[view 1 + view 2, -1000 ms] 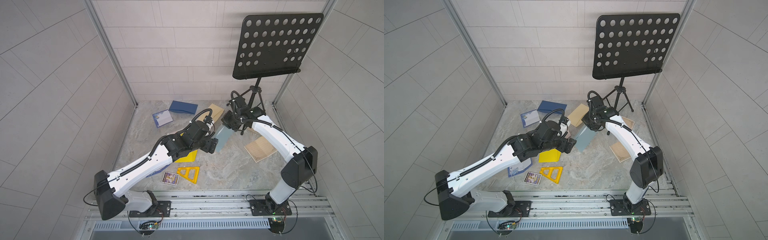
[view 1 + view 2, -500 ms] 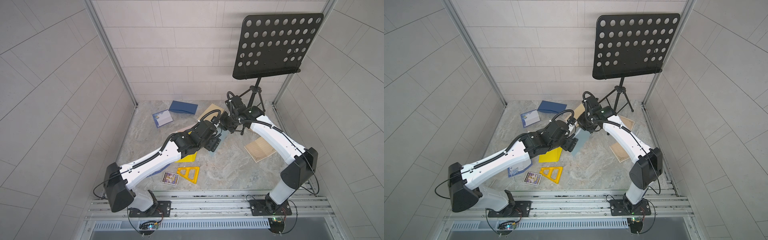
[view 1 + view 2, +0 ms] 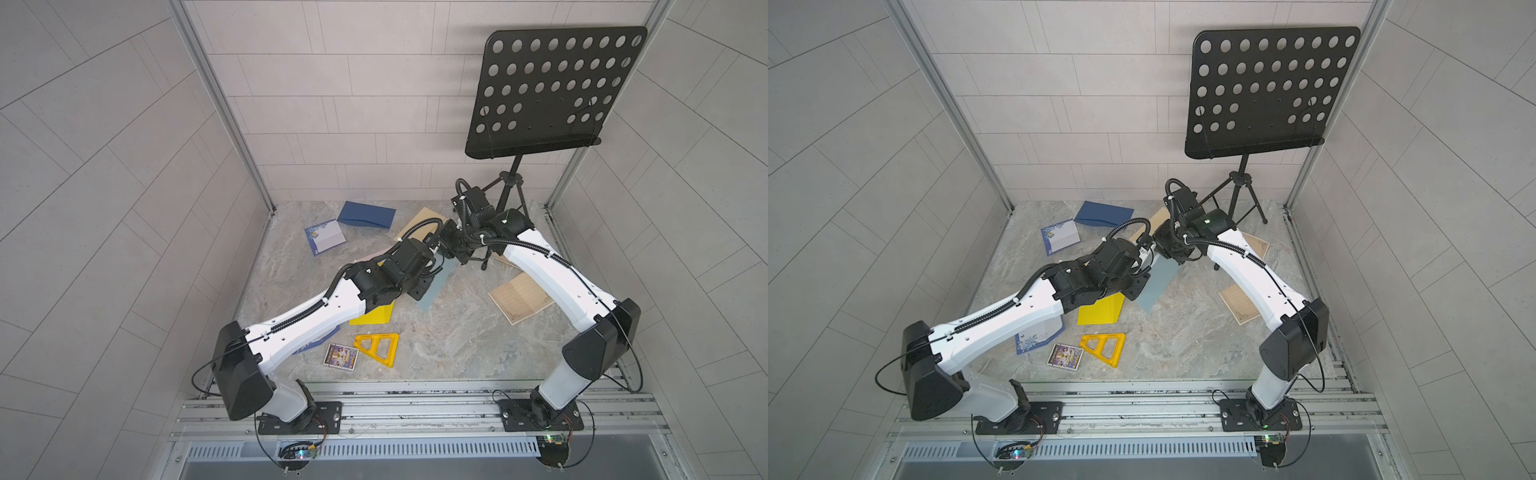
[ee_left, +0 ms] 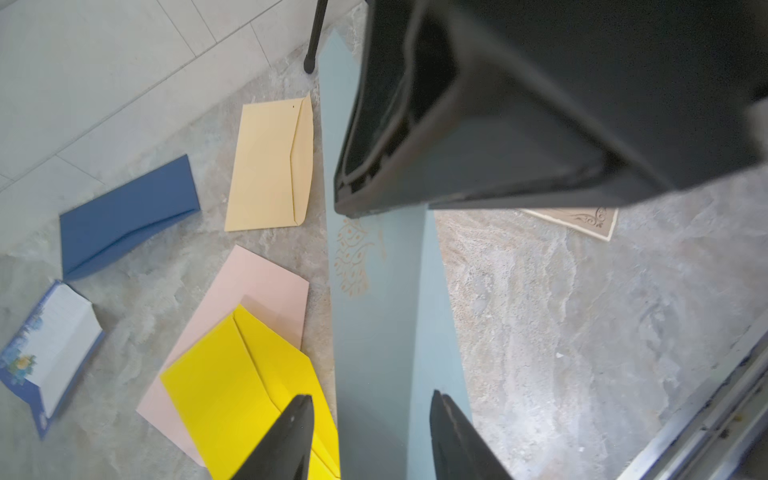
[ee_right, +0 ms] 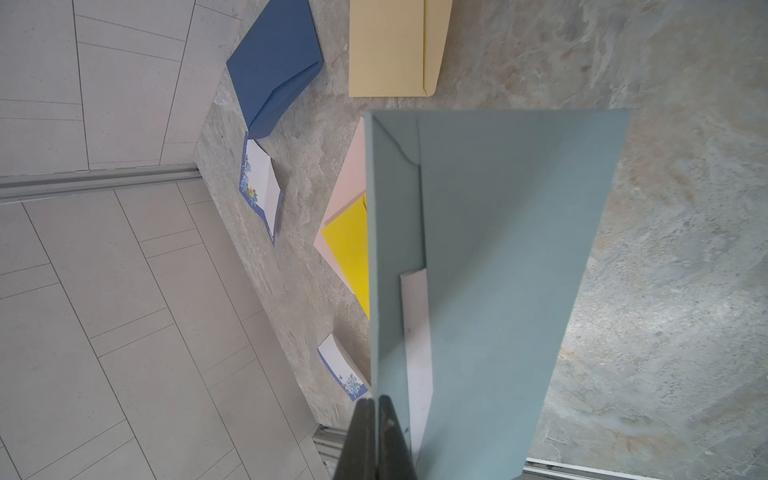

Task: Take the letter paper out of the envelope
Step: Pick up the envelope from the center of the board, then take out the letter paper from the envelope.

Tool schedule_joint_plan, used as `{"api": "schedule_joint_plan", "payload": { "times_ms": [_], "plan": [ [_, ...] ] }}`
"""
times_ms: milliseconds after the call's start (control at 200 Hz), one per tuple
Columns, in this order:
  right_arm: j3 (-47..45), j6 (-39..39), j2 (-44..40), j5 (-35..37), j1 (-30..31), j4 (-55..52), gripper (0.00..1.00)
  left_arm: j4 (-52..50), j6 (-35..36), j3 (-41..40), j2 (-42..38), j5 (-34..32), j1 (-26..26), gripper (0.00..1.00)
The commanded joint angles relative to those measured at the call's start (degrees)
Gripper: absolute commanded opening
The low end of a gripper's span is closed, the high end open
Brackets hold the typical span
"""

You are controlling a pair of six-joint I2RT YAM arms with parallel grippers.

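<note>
Beneath blue-grey envelope (image 3: 1156, 284), marbled tabletop (image 3: 1183, 336) between tiled walls (image 3: 1079, 104).

With the left gripper (image 4: 370, 395) at six o'clock, its two black fingers (image 4: 297, 436) stand apart, and a grey-blue envelope (image 4: 374, 324) runs between them toward twelve. A yellow envelope (image 4: 232, 395) lies on a pink envelope (image 4: 253, 291) at eight o'clock. A tan envelope (image 4: 266, 166) lies at ten o'clock.
</note>
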Motion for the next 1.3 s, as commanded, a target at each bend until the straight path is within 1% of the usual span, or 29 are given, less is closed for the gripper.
{"api": "schedule_joint_plan", "payload": {
  "times_ms": [0,215,335,400,490,555,625,685,740,845,895,946,966,1036,1056,1101,1126,1296],
  "plan": [
    [1.2,1.2,-1.2,0.2,0.4,-1.3,0.0,-0.8,-0.6,1.4,-0.5,1.0,0.3,0.38],
    [2.1,1.0,-0.5,-0.5,0.5,-1.0,0.0,-0.8,-2.8,1.9,-0.8,3.1,1.1,0.11],
    [2.6,0.7,-0.3,-0.6,0.5,-0.3,0.0,-0.8,-4.7,2.5,-0.8,5.1,1.9,0.07],
    [3.2,0.2,0.0,-0.6,0.4,-0.3,0.0,-0.8,-6.5,2.8,-1.0,6.5,2.8,0.0],
    [4.0,-0.7,0.5,-0.7,0.4,-0.3,0.0,-0.4,-10.0,2.6,-1.7,9.6,4.8,0.0],
    [4.4,-1.4,0.5,-0.8,0.3,0.4,0.13,0.1,-13.3,1.8,-2.6,13.0,7.4,0.0],
    [5.3,-2.2,0.5,-0.2,-0.1,0.5,0.31,1.2,-17.0,0.5,-3.7,16.4,10.4,0.0],
    [6.5,-3.3,0.5,0.7,-0.5,0.5,0.42,2.6,-19.3,-1.1,-5.0,18.8,12.4,0.0],
    [7.6,-4.1,0.4,1.4,-0.8,0.5,0.49,3.6,-20.9,-2.2,-6.1,20.0,13.8,0.0],
    [8.6,-4.9,0.2,1.9,-1.0,0.8,0.54,5.0,-23.1,-3.9,-7.7,21.3,15.2,0.0],
    [8.8,-5.0,0.2,1.7,-1.0,1.3,0.53,5.6,-23.7,-4.6,-8.3,21.3,15.6,0.0],
    [8.6,-5.1,0.1,1.6,-1.0,1.5,0.4,5.7,-23.9,-5.0,-8.8,20.9,15.7,0.0],
    [8.3,-5.2,0.1,1.6,-0.9,1.8,0.37,5.6,-24.0,-5.1,-8.9,20.7,15.7,0.0],
    [7.3,-5.4,-0.3,1.5,-0.8,3.1,0.35,5.3,-24.0,-5.1,-9.4,20.2,15.8,0.0],
    [7.0,-5.4,-0.3,1.1,-0.7,3.6,0.31,5.3,-24.0,-5.1,-9.6,20.2,15.8,0.0],
    [6.7,-5.3,0.1,-0.4,-0.6,4.5,0.16,5.3,-23.9,-4.9,-9.9,20.5,15.8,0.0],
    [6.9,-5.3,0.5,-0.9,-0.4,4.6,0.12,5.3,-23.5,-4.7,-10.0,20.9,15.8,0.0],
    [12.7,-9.1,4.0,-0.3,2.0,0.4,0.13,3.6,-21.3,-3.3,-10.3,21.7,15.8,0.0]
  ]
}}
